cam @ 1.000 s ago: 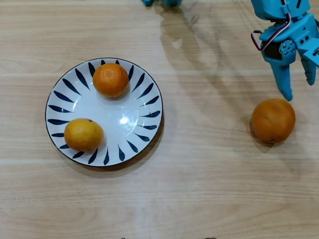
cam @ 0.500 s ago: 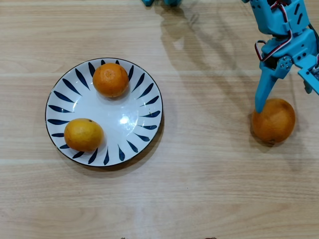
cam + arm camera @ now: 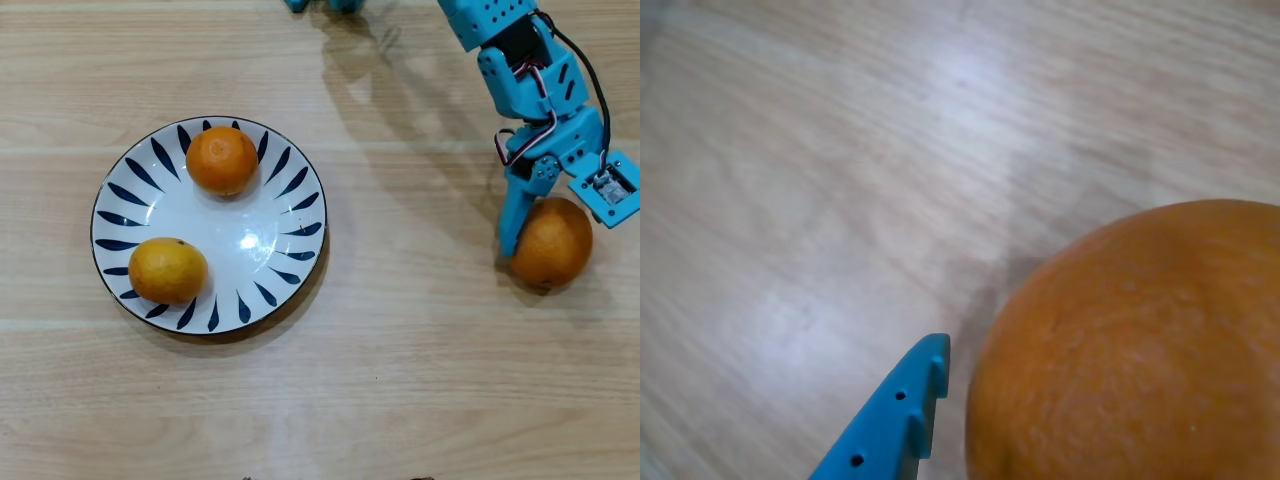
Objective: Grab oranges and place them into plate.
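Broadly, my wooden surface [image 3: 400, 380] carries the plate [image 3: 150, 205] at overhead left, which holds two smaller oranges: one near its far rim [image 3: 222, 159], a yellower one at lower left [image 3: 167, 270]. I read the task as two-thirds done. At overhead right, the large orange [image 3: 550, 245] sits between my gripper [image 3: 555, 232] fingers, spread wide to straddle it, not yet clamped.

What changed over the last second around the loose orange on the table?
The blue gripper dropped from above the large round orange to straddle it, one finger at its left side; no lift. The orange and the blue-petalled white plate with two smaller oranges stayed put.
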`<action>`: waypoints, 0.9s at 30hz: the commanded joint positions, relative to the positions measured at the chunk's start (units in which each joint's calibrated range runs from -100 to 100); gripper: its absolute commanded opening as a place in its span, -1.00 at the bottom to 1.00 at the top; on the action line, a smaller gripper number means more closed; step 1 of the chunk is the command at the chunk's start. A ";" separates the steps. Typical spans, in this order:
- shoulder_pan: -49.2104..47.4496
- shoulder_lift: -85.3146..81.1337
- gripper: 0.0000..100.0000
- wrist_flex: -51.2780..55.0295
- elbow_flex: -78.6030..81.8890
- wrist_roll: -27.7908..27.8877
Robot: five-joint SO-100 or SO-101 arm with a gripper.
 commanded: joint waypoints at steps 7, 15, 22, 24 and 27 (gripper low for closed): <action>1.43 3.56 -0.09 -4.36 -3.06 0.23; 1.27 3.56 -0.38 -4.36 -3.06 0.23; 1.19 2.97 -0.39 -4.28 -3.06 0.34; 1.43 0.94 -0.39 -3.67 -2.96 0.97; 3.37 -4.22 -0.39 -2.21 -1.15 4.10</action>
